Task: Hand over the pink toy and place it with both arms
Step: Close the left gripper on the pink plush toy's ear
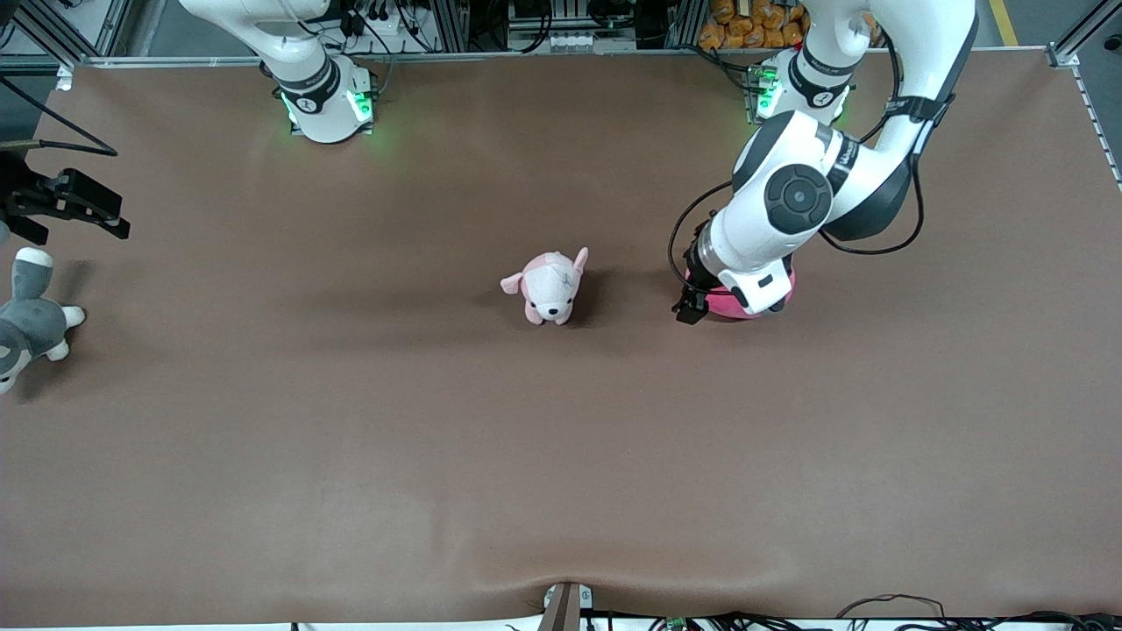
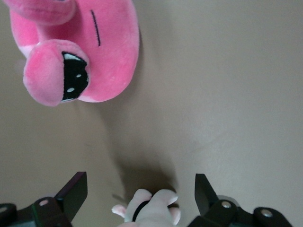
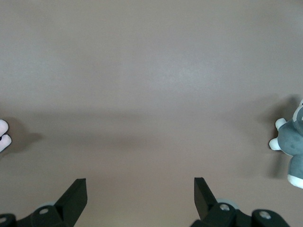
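The pink toy (image 1: 780, 294) lies on the brown table toward the left arm's end, mostly hidden under the left arm's wrist. In the left wrist view, the pink toy (image 2: 80, 52) shows one sleepy black eye and its mouth line. My left gripper (image 1: 690, 309) is well above the table, to the side of the toy, open and empty. In the left wrist view, the left gripper (image 2: 140, 179) has its fingers wide apart, and the toy lies outside them. My right gripper (image 1: 101, 213) waits over the right arm's end of the table, and the right wrist view shows it (image 3: 139, 182) open and empty.
A pale pink-and-white dog plush (image 1: 550, 287) sits mid-table beside the left gripper, and also shows in the left wrist view (image 2: 147, 213). A grey-and-white plush (image 1: 26, 320) lies at the right arm's end of the table, and also shows in the right wrist view (image 3: 291, 144).
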Controlling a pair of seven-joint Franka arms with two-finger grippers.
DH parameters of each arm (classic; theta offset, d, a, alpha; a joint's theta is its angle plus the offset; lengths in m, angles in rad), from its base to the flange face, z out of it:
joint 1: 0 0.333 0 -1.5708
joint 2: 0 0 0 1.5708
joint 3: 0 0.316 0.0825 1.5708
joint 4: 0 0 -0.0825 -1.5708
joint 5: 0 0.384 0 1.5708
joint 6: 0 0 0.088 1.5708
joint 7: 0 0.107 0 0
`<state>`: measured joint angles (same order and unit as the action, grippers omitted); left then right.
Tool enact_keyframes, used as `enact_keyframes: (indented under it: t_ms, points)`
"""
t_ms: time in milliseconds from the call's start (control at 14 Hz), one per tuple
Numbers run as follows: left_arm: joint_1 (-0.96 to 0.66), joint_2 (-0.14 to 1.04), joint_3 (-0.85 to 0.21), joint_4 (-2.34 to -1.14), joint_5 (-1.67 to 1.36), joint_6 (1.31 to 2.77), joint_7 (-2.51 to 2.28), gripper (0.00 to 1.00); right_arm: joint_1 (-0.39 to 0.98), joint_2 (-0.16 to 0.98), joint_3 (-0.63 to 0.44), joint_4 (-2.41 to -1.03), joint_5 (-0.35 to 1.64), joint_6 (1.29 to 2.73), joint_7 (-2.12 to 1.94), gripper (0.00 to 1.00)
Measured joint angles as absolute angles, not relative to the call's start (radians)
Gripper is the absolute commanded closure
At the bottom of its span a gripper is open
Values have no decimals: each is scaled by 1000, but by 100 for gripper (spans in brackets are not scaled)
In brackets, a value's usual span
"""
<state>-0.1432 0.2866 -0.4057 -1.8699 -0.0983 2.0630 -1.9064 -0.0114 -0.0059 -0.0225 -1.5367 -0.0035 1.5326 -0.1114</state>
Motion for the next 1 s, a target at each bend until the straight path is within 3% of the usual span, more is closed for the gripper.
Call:
enact_keyframes:
  t_ms: [500, 1000]
  points:
    - [-114, 280, -400, -1874, -97, 1913, -2202, 0, -11, -6, -23, -1537, -3, 1533, -111, 0]
    - [-116, 201, -457, -2005, 21, 1891, -2201, 0, -11, 5, -23, -1537, -4, 1533, -111, 0]
